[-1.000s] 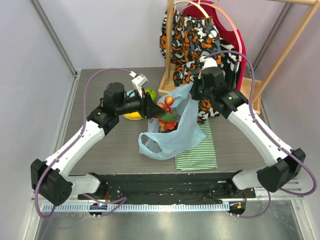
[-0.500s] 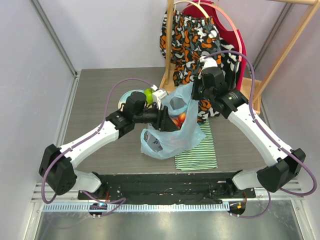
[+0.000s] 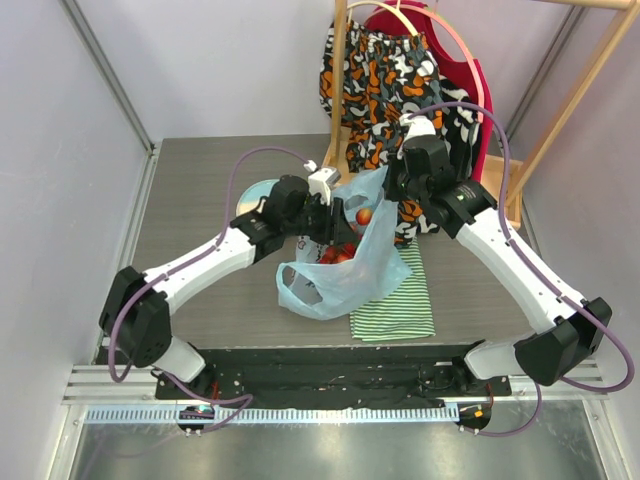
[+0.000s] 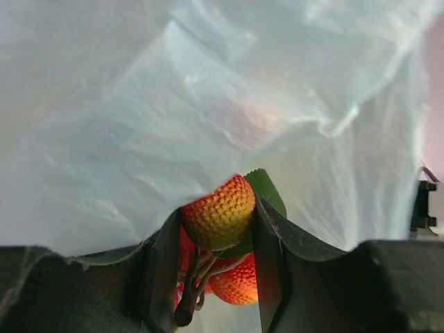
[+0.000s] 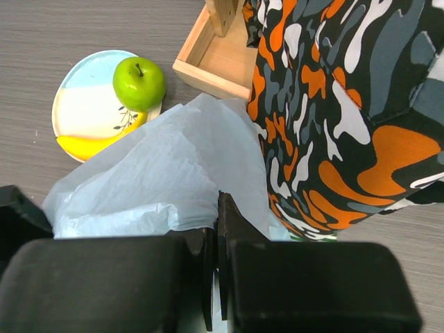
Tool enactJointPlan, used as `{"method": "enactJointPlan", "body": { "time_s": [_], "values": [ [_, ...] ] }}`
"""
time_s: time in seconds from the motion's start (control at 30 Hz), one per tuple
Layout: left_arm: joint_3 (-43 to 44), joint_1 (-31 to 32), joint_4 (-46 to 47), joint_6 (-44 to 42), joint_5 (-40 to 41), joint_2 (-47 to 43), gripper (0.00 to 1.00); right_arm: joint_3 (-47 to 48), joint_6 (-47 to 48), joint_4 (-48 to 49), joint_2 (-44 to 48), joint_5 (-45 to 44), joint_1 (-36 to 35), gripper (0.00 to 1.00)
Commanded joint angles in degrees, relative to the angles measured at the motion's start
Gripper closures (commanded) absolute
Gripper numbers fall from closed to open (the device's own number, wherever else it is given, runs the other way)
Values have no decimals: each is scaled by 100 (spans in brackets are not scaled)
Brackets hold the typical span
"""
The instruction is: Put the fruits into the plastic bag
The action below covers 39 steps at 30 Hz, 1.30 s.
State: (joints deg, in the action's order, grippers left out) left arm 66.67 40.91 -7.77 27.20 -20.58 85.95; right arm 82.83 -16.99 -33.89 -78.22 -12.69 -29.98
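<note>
The light-blue plastic bag stands mid-table with its mouth held up. My right gripper is shut on the bag's upper edge; in the right wrist view the gripper pinches the plastic. My left gripper reaches into the bag's mouth, shut on a bunch of red strawberries with a green leaf, bag plastic all around it. Strawberries show through the bag. The green apple and yellow banana lie on the plate. The grapes are not in view.
A green-and-white striped cloth lies under the bag's right side. A wooden rack with a patterned orange-black garment stands behind the bag, its wooden base near the plate. The plate's edge shows left of my left arm.
My left gripper has carried the strawberries from beside the plate rightwards into the bag's mouth. The right gripper has held the bag's edge in place.
</note>
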Motion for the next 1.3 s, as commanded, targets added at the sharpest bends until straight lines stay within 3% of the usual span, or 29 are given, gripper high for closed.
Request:
{"method": "enactJointPlan", "body": {
  "time_s": [0.0,0.17,0.27,0.3,0.4,0.5,0.93,1.1,1.27],
  "values": [
    [214,259,232,49,291,351,100,23,82,181,175,-129,9,99],
    [83,480,364,153,239,431,100,23,73,181,113,-129,9,99],
    [21,480,452,128,230,343,84,23,82,181,78,-120,18,99],
    [-5,480,469,93,256,282,69,32,82,181,78,-137,18,99],
    [-67,480,513,-118,239,115,47,41,74,181,43,-146,9,99],
    [-84,480,513,-320,142,-61,35,58,65,190,-1,-146,18,99],
    [-181,375,-251,-1103,1170,-1422,10,120,91,155,-45,-278,18,99],
    [-286,-116,-418,-1235,1565,-1968,0,102,170,49,8,-611,44,99],
    [-129,-1126,-716,-1104,1268,-1978,0,41,284,-74,148,-849,167,99]
  ]
}}
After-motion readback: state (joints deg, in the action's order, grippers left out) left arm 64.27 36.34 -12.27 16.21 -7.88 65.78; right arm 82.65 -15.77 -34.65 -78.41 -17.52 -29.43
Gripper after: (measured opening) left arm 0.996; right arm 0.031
